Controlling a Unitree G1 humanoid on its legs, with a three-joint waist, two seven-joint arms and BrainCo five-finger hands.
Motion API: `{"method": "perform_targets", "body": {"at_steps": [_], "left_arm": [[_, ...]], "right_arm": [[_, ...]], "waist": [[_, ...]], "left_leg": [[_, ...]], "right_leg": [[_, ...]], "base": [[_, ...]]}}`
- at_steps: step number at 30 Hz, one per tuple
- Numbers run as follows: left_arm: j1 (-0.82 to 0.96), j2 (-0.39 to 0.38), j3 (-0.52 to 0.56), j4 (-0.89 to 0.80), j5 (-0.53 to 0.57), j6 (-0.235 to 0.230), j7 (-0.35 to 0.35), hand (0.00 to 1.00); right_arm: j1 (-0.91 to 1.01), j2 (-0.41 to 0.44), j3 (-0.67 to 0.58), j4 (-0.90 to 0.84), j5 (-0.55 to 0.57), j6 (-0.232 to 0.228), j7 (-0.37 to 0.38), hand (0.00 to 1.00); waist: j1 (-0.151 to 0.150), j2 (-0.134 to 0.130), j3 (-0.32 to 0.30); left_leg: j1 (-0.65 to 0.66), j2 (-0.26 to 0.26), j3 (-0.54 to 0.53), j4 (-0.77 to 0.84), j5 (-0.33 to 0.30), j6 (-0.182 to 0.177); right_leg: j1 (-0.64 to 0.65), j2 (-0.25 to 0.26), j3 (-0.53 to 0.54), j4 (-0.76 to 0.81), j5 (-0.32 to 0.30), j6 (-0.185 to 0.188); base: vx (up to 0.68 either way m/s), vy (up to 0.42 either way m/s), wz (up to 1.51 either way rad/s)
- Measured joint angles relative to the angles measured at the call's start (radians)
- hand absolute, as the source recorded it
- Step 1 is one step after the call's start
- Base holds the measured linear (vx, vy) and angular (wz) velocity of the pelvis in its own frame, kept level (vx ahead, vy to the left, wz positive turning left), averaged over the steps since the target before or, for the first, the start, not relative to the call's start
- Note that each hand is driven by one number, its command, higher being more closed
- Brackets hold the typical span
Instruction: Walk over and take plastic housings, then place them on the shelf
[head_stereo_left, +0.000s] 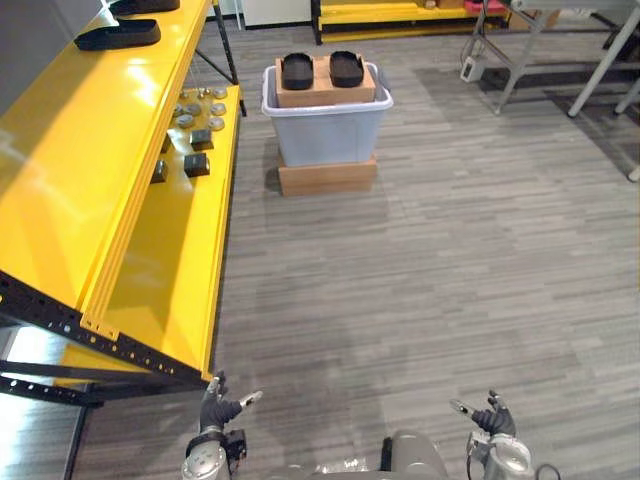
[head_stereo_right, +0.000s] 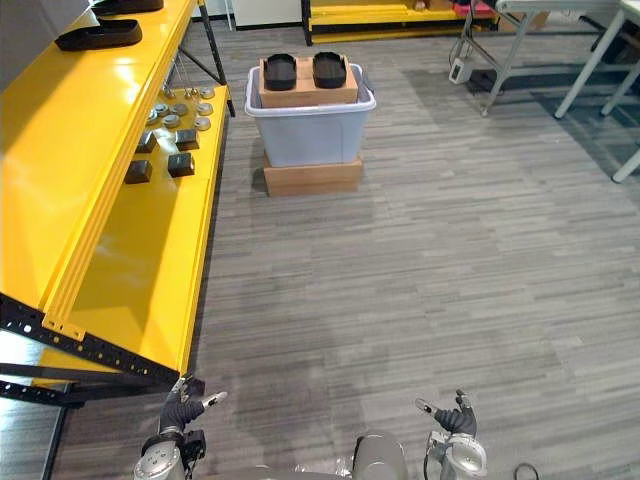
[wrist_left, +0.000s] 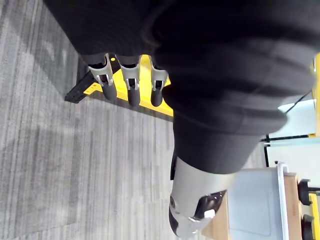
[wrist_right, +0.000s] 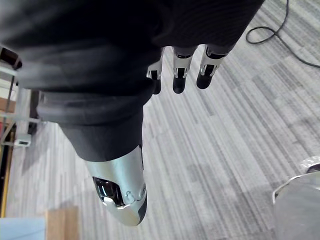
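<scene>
Left eye view: two black plastic housings (head_stereo_left: 297, 70) sit side by side on a cardboard box (head_stereo_left: 325, 96) inside a grey bin (head_stereo_left: 325, 132) at 12 o'clock, well apart from the robot. The yellow shelf (head_stereo_left: 80, 190) runs along 9 to 11 o'clock. The left hand (head_stereo_left: 215, 406) is at 7 o'clock and the right hand (head_stereo_left: 491, 414) at 5 o'clock. Right eye view: small metal parts (head_stereo_right: 180, 112) lie on the lower shelf tier at 11 o'clock. Left wrist view: fingers (wrist_left: 130, 86) are relaxed and apart, holding nothing. Right wrist view: fingers (wrist_right: 180, 75) are likewise loose and empty above the floor (wrist_right: 225, 150). The housings look light, stiff and smooth, probably slippery, so they are best pinched across the raised rim on the long sides.
</scene>
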Motion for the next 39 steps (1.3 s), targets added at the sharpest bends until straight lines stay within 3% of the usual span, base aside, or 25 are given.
{"method": "perform_targets", "body": {"at_steps": [2,3,4,5,6,8,10,11,15,16,18,19,20,22,24,25,26,27,29,31,34,35,37,38,39], "left_arm": [[-0.013,0.014,0.002,0.001,0.001,-0.006,0.010,0.00],[-0.011,0.013,0.003,0.004,0.001,-0.006,0.014,0.00],[-0.012,-0.007,-0.001,0.013,0.001,-0.007,0.018,0.00],[-0.019,-0.015,-0.002,0.014,0.000,-0.008,0.019,0.00],[-0.019,-0.018,0.000,0.016,0.000,-0.008,0.019,0.00],[-0.003,-0.024,0.001,0.023,-0.012,-0.007,0.018,0.00],[0.012,-0.021,0.002,0.027,-0.019,-0.008,0.016,0.00],[0.012,-0.022,0.002,0.028,-0.019,-0.006,0.015,0.00],[0.012,-0.027,0.002,0.022,-0.019,-0.005,0.016,0.00],[0.012,-0.028,0.001,0.019,-0.019,-0.004,0.016,0.00],[0.016,-0.049,0.001,0.011,-0.019,-0.004,0.017,0.00],[0.028,-0.066,0.001,0.009,-0.019,-0.004,0.018,0.00],[0.033,-0.059,0.003,0.020,-0.020,0.002,0.019,0.00],[0.003,-0.053,0.004,0.016,-0.031,0.006,0.018,0.00],[-0.006,-0.060,0.004,0.016,-0.041,0.007,0.018,0.00],[0.002,-0.060,0.004,0.018,-0.052,0.008,0.019,0.00],[0.018,-0.055,0.003,0.020,-0.070,0.010,0.019,0.00],[0.019,-0.051,0.002,0.022,-0.078,0.011,0.020,0.00],[0.013,-0.043,0.001,0.023,-0.091,0.013,0.021,0.00],[0.009,-0.040,0.002,0.023,-0.099,0.011,0.022,0.00],[0.010,-0.041,0.001,0.026,-0.098,0.011,0.020,0.00],[0.011,-0.040,0.002,0.032,-0.098,0.011,0.020,0.00],[0.015,-0.037,0.002,0.039,-0.097,0.011,0.021,0.00],[0.017,-0.033,0.003,0.047,-0.097,0.011,0.021,0.00],[0.018,-0.036,0.003,0.064,-0.097,0.012,0.021,0.00]], "right_arm": [[0.005,-0.002,0.011,-0.043,-0.001,-0.002,0.000,0.00],[0.005,-0.007,0.011,-0.045,-0.001,-0.002,0.000,0.00],[-0.009,-0.025,0.010,-0.044,-0.001,-0.001,0.000,0.00],[-0.020,-0.025,0.011,-0.056,-0.002,-0.002,0.003,0.00],[-0.021,-0.023,0.015,-0.060,-0.002,-0.001,0.006,0.00],[-0.017,-0.025,0.048,-0.060,0.000,-0.001,0.019,0.00],[-0.018,-0.018,0.080,-0.062,0.003,-0.008,0.019,0.00],[-0.018,-0.011,0.077,-0.060,0.022,-0.014,0.016,0.00],[-0.030,-0.013,0.065,-0.058,0.049,-0.020,0.012,0.00],[-0.037,-0.009,0.060,-0.049,0.052,-0.021,0.008,0.00],[-0.040,-0.007,0.041,-0.024,0.059,-0.022,-0.004,0.00],[-0.037,-0.008,0.020,-0.016,0.060,-0.022,-0.009,0.00],[-0.040,0.005,0.018,0.020,0.063,-0.021,-0.016,0.00],[-0.032,0.023,0.018,0.027,0.078,-0.018,-0.022,0.00],[-0.032,0.026,0.013,0.049,0.078,-0.017,-0.022,0.00],[-0.030,0.030,0.002,0.068,0.078,-0.014,-0.022,0.00],[-0.029,0.036,-0.002,0.083,0.077,-0.013,-0.022,0.00],[-0.023,0.039,-0.002,0.086,0.076,-0.012,-0.022,0.00],[-0.010,0.044,0.006,0.087,0.076,-0.001,-0.021,0.00],[-0.006,0.045,0.011,0.085,0.072,-0.001,-0.020,0.00],[-0.016,0.041,0.012,0.085,0.063,-0.002,-0.020,0.00],[-0.014,0.042,0.012,0.085,0.055,-0.002,-0.020,0.00],[0.007,0.043,0.012,0.085,0.053,0.000,-0.020,0.00],[0.014,0.041,0.011,0.086,0.050,0.000,-0.020,0.00],[0.025,0.036,0.010,0.087,0.045,0.002,-0.020,0.00]], "waist": [[-0.014,-0.041,0.007],[-0.023,-0.044,0.006],[-0.024,-0.009,0.005],[-0.027,0.000,0.011],[-0.025,0.003,0.013],[-0.016,0.007,0.019],[-0.002,0.009,0.037],[0.022,-0.012,0.049],[0.047,-0.033,0.065],[0.060,-0.045,0.076],[0.067,-0.046,0.078],[0.073,-0.006,0.066],[0.080,-0.021,0.066],[0.078,-0.055,0.046],[0.082,-0.061,0.043],[0.090,-0.074,0.040],[0.084,-0.082,0.036],[0.079,-0.083,0.036],[0.058,-0.078,0.034],[0.060,-0.071,0.031],[0.045,-0.049,0.029],[0.035,-0.045,0.029],[0.036,-0.063,0.019],[0.034,-0.074,0.013],[0.029,-0.074,0.005]], "left_leg": [[0.064,0.002,-0.040,-0.003,-0.022,-0.069],[0.084,0.010,-0.052,0.000,-0.032,-0.086],[0.079,0.051,-0.066,0.044,-0.026,-0.108],[0.033,0.062,-0.068,0.153,0.017,-0.145],[-0.003,0.072,-0.065,0.245,0.056,-0.146],[-0.117,0.118,-0.059,0.551,0.271,-0.141],[-0.269,0.220,-0.014,0.957,0.238,-0.072],[-0.362,0.232,0.025,1.066,0.195,-0.029],[-0.563,0.153,0.048,0.876,0.109,-0.037],[-0.601,0.086,0.031,0.701,0.106,-0.039],[-0.611,-0.006,-0.037,0.336,0.167,-0.098],[-0.604,-0.013,-0.077,0.125,0.278,-0.088],[-0.582,-0.023,-0.084,0.136,0.417,-0.025],[-0.604,-0.056,-0.072,0.192,0.339,-0.010],[-0.596,-0.060,-0.042,0.255,0.261,0.008],[-0.548,-0.074,-0.018,0.281,0.199,0.020],[-0.483,-0.094,-0.010,0.292,0.148,0.033],[-0.450,-0.104,-0.010,0.293,0.129,0.040],[-0.307,-0.118,-0.025,0.256,0.085,0.054],[-0.205,-0.108,-0.031,0.178,0.085,0.054],[-0.112,-0.065,-0.040,0.120,0.086,0.047],[-0.065,-0.040,-0.050,0.111,0.075,0.014],[-0.012,-0.029,-0.064,0.104,0.037,-0.047],[0.007,-0.029,-0.070,0.102,0.023,-0.063],[0.031,-0.019,-0.095,0.098,0.010,-0.072]], "right_leg": [[-0.030,0.015,0.053,-0.218,0.208,-0.027],[-0.027,0.012,0.064,-0.189,0.302,-0.060],[-0.055,0.024,0.045,-0.073,0.245,-0.102],[-0.057,0.022,0.031,-0.014,0.172,-0.111],[-0.044,0.024,0.026,0.000,0.139,-0.115],[0.063,0.053,0.018,-0.042,0.081,-0.132],[0.266,0.119,0.022,-0.173,0.063,-0.151],[0.396,0.132,0.042,-0.269,0.063,-0.152],[0.562,0.127,0.082,-0.413,0.058,-0.150],[0.601,0.103,0.100,-0.431,0.038,-0.131],[0.653,0.089,0.125,-0.458,0.010,-0.103],[0.694,0.109,0.156,-0.471,-0.021,-0.086],[0.723,0.098,0.197,-0.466,-0.053,-0.069],[0.689,0.052,0.213,-0.400,-0.055,-0.066],[0.639,0.027,0.245,-0.228,-0.066,-0.046],[0.585,0.000,0.258,-0.033,-0.062,0.000],[0.513,-0.038,0.254,0.196,0.005,0.108],[0.478,-0.057,0.251,0.312,0.049,0.155],[0.353,-0.125,0.147,0.586,-0.008,0.053],[0.260,-0.148,0.059,0.537,-0.063,-0.006],[0.158,-0.107,-0.003,0.205,-0.085,-0.002],[0.153,-0.063,0.015,-0.053,-0.007,-0.002],[0.156,-0.035,0.066,-0.293,0.149,0.000],[0.157,-0.038,0.086,-0.301,0.229,0.008],[0.161,-0.036,0.099,-0.264,0.319,-0.033]], "base": [[0.73,-0.211,0.68],[0.78,-0.266,0.52],[0.62,-0.246,0.36],[0.64,-0.264,0.26],[0.68,-0.311,0.23],[0.64,-0.285,0.08],[0.77,-0.286,-0.14],[0.71,-0.224,-0.24],[0.48,-0.064,-0.23],[0.50,0.055,-0.50],[0.51,0.101,-0.54],[0.55,0.192,-0.69],[0.65,0.234,-0.56],[0.66,0.220,-0.16],[0.55,0.185,-0.25],[0.55,0.179,-0.39],[0.57,0.175,-0.29],[0.57,0.137,0.12],[0.57,0.079,0.26],[0.48,0.022,0.01],[0.54,-0.085,0.21],[0.58,-0.161,0.36],[0.51,-0.205,0.41],[0.43,-0.216,0.52],[0.43,-0.242,0.53]]}}
